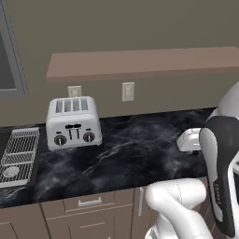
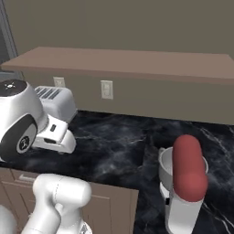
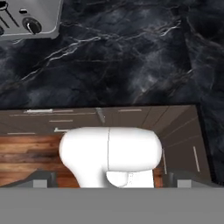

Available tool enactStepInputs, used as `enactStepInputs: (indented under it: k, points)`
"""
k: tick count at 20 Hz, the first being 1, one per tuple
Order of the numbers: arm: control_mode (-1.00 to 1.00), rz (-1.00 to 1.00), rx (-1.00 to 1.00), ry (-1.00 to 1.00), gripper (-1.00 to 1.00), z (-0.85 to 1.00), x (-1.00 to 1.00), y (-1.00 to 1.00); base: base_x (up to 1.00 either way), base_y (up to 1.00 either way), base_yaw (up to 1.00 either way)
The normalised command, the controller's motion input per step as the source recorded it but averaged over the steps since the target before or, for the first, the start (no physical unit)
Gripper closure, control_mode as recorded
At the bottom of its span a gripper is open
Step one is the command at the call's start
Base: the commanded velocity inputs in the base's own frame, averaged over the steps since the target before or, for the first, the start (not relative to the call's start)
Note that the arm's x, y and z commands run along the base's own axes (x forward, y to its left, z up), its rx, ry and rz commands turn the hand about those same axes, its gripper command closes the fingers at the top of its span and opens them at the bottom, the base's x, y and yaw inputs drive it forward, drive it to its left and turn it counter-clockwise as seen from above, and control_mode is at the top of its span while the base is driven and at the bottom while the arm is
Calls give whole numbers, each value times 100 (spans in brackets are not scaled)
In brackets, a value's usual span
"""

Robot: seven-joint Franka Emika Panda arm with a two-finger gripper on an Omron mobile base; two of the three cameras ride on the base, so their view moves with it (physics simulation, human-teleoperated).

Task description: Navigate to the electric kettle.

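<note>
The pincer (image 3: 112,181) hangs empty in front of the dark marble worktop (image 1: 140,149), its tips seemingly spread wide, the toaster (image 1: 73,122) beyond. Where the electric kettle stands I cannot tell. It is probably rigid, smooth and heavy if filled, so best gripped by its handle.

My own arm covers the left side of the silver toaster (image 2: 57,103) in the right base view, and in my hand view its body runs off the top-left corner, one knob left showing. The red-topped stand mixer (image 2: 185,183), well right of the toaster, is cut at the bottom edge. The wire rack (image 1: 17,154), left of the toaster, leaves the frame's left edge.
</note>
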Motion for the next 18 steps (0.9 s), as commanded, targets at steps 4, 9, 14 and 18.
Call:
enactStepInputs:
  k: [4, 9, 14, 18]
  points:
    - [100, 0, 0, 0, -100, 0, 0, 0, -48, 98, 32]
    - [100, 0, 0, 0, -100, 0, 0, 0, -52, 92, 75]
    - [100, 0, 0, 0, -100, 0, 0, 0, -36, 50, 99]
    - [100, 0, 0, 0, -100, 0, 0, 0, -31, 35, 100]
